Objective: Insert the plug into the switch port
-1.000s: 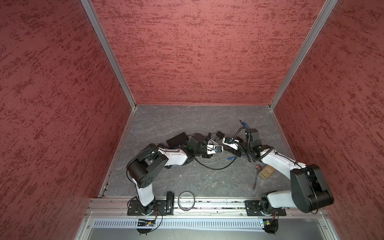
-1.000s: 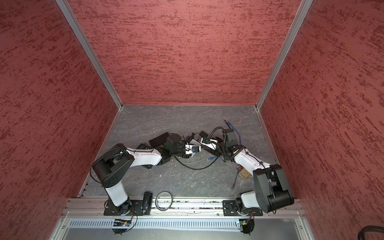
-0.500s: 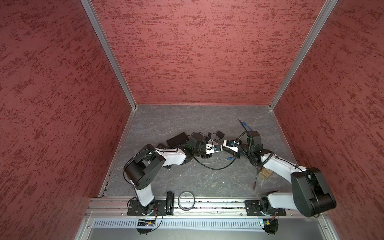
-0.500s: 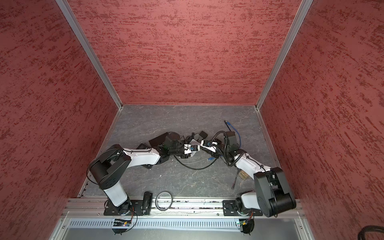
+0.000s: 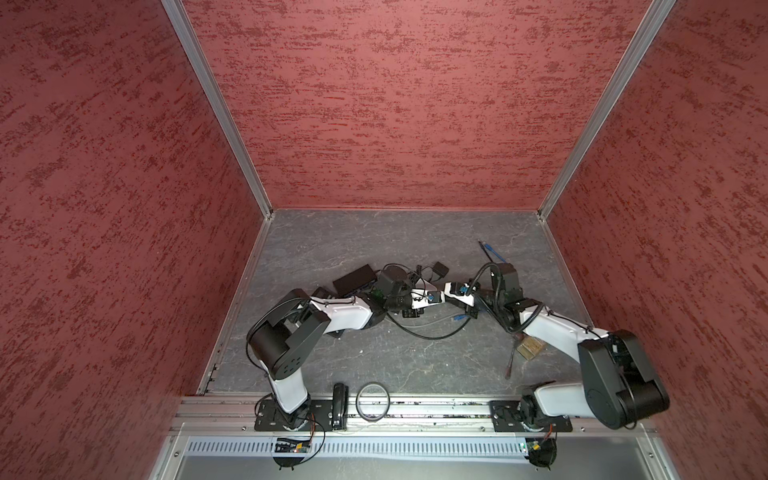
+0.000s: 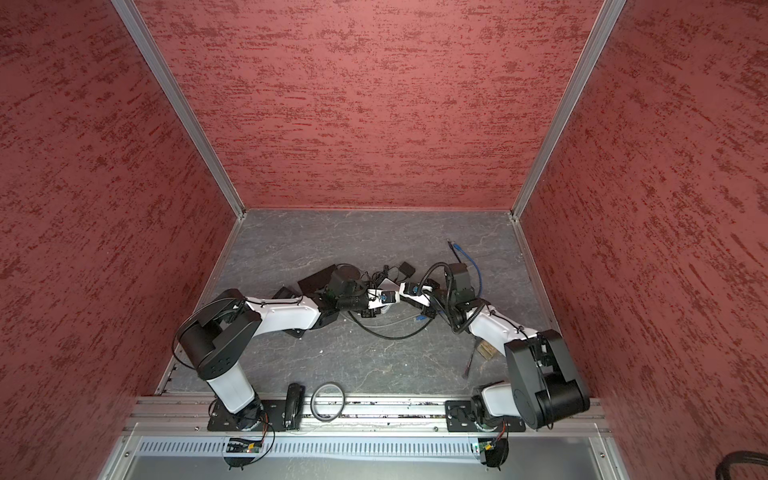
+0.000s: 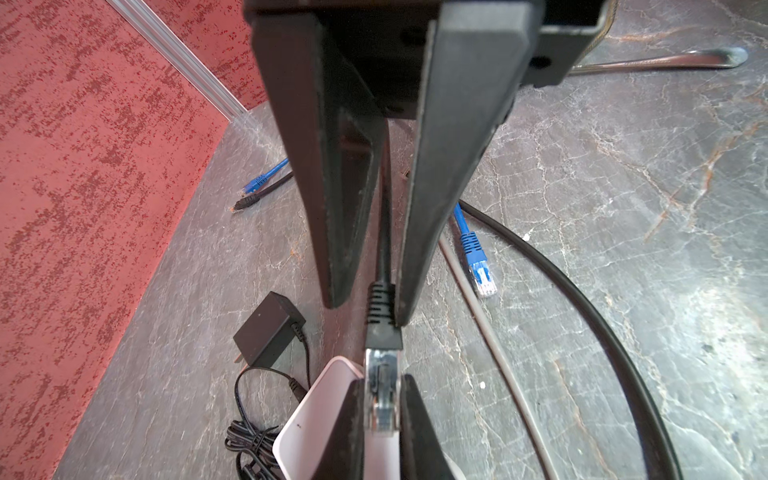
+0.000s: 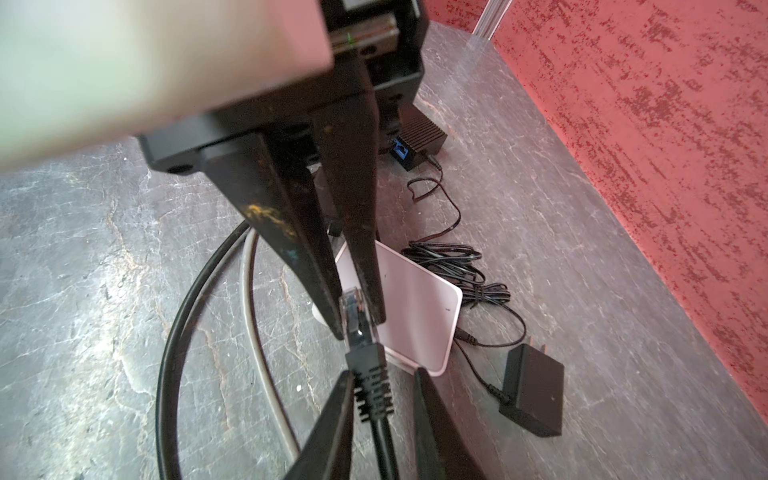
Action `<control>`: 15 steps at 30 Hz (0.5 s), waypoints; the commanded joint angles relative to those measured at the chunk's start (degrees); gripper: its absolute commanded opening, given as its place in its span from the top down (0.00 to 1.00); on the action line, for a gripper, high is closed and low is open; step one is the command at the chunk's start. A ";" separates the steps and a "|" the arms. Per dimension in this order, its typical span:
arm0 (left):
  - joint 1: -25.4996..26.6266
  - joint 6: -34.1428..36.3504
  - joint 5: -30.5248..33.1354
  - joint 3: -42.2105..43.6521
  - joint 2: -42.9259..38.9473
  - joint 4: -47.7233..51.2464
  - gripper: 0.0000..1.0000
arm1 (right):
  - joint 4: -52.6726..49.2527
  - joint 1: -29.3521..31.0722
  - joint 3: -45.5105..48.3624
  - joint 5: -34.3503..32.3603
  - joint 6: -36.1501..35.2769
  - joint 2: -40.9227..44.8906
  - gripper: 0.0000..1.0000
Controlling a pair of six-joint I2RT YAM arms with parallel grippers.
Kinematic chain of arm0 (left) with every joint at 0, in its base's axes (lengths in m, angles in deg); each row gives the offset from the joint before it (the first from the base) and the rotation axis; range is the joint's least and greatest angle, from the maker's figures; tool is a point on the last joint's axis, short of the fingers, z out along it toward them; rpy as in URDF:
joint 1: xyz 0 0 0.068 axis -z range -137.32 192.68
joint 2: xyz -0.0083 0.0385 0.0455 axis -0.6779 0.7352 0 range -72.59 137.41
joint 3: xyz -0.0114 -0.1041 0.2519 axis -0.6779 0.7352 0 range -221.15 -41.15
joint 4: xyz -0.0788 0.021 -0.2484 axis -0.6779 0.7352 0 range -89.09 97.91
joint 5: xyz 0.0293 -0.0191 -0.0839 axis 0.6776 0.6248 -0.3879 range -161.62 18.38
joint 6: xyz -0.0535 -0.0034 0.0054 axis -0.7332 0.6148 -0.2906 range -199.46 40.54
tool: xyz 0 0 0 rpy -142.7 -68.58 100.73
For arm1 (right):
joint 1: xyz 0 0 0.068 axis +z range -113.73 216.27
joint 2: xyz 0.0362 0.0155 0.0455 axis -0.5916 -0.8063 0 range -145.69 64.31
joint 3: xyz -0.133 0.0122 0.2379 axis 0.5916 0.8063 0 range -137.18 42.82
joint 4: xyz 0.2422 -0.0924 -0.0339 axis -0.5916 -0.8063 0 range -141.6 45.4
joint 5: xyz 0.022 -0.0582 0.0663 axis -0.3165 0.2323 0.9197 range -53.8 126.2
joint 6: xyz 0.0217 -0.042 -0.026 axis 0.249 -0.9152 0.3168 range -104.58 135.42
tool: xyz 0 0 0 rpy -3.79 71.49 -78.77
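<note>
From the left wrist, you look down your left pincer [image 7: 368, 309]. Its two black fingers are drawn in on the plug [image 7: 382, 365] and pinch it by the clear tip, with the lead running back between your right pincer's fingers. The plug's ribbed black boot sticks out past the fingertips. There your right pincer [image 7: 382, 380] meets it head-on, one finger on each side of the boot. The plug hangs clear of the table. Below the left pincer lies a white box [image 7: 316, 419], with a black power adapter [image 7: 266, 328] just beside it. A blue cable end [image 7: 478, 266] and a thick black cable [image 7: 582, 297] lie on the table off to the side of the left pincer.

From the right wrist, you see the same grip from the other end. The left pincer's fingertips [image 8: 338, 328] are pressed onto the clear tip, and the right pincer's fingers flank the boot. The white box lies flat beneath the tips. The adapter sits near it, and a black ribbed box [image 8: 422, 133] stands farther off, behind the left pincer's fingers.

In both top views, your left arm [image 5: 340, 316] and right arm [image 6: 494, 328] reach inward. The pincers meet tip to tip between the arms, above the loose leads. The plug is too small to make out there.
</note>
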 commanded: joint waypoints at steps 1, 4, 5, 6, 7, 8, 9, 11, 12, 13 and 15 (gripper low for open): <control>0.35 -0.01 -1.40 -1.01 -1.78 0.88 0.88 | -0.68 0.82 -2.11 2.63 -1.06 -0.90 0.75; 0.18 0.21 -1.54 -0.95 -2.13 0.99 0.89 | -1.63 1.10 -2.59 2.46 -1.72 -1.25 0.74; 0.03 0.32 -1.56 -1.01 -2.23 0.99 0.89 | -1.64 1.14 -2.69 2.39 -1.74 -1.35 0.74; 0.08 0.42 -1.67 -1.02 -2.31 1.05 0.89 | -1.93 1.29 -2.84 2.40 -1.96 -1.45 0.73; 0.02 0.46 -1.76 -1.02 -2.36 1.18 0.89 | -2.15 1.34 -2.89 2.32 -2.07 -1.53 0.73; -0.12 0.56 -1.75 -1.17 -2.40 1.27 0.89 | -2.61 1.43 -3.11 2.25 -2.39 -1.62 0.72; -0.20 0.57 -1.82 -1.21 -2.49 1.27 0.89 | -3.11 1.47 -3.25 2.07 -2.66 -1.74 0.72; -0.28 0.66 -1.94 -1.27 -2.54 1.52 0.89 | -4.15 1.54 -3.58 1.53 -3.38 -1.79 0.72; -0.34 0.70 -1.93 -1.28 -2.65 1.53 0.89 | -4.63 1.49 -3.72 1.43 -3.75 -1.79 0.72; -0.34 0.83 -2.02 -1.28 -2.66 1.59 0.89 | -5.22 1.49 -3.80 1.31 -4.23 -1.79 0.72; -0.41 0.71 -2.07 -1.46 -2.66 1.63 0.89 | -5.61 1.63 -4.16 1.47 -4.34 -1.83 0.73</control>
